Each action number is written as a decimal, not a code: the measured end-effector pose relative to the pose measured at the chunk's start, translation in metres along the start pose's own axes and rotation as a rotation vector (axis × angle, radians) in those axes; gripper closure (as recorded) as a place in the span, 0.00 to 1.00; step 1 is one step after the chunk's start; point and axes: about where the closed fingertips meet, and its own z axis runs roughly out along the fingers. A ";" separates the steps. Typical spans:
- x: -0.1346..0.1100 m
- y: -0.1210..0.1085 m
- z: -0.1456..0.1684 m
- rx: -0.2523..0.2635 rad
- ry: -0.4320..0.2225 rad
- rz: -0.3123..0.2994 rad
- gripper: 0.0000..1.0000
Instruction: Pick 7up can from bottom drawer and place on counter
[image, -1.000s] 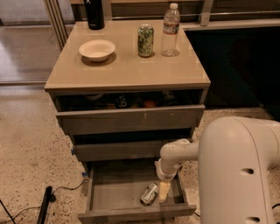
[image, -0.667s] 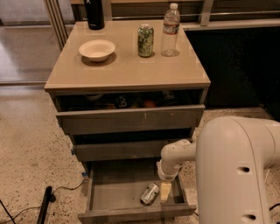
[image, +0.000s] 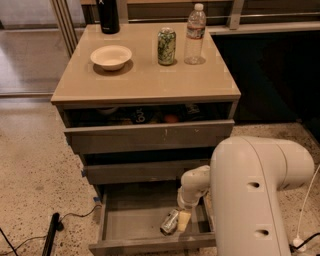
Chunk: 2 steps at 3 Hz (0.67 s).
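The arm's (image: 255, 195) bulky white link fills the near right corner. From it a slimmer wrist section drops steeply leftward into the open bottom drawer (image: 145, 245). The gripper (image: 183, 220) sits low inside, near the drawer's right side and just behind its front edge. The 7up can (image: 169, 222) lies tilted on the drawer floor, touching or just beside the gripper's left side. Whether the claw has closed on it or stands open cannot be told.

Above, the middle drawer (image: 140, 172) is slightly out. The top drawer (image: 150, 135) is ajar, with dim items showing in the gap. On the counter (image: 145, 85) stand a pale bowl (image: 111, 56) at left and a green can (image: 166, 46) with a water bottle (image: 194, 35) just beside it. A black bottle (image: 108, 15) stands at the back-left corner.
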 end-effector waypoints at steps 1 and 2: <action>-0.004 0.001 0.013 0.008 -0.057 -0.033 0.00; -0.012 0.005 0.030 -0.039 -0.149 -0.134 0.00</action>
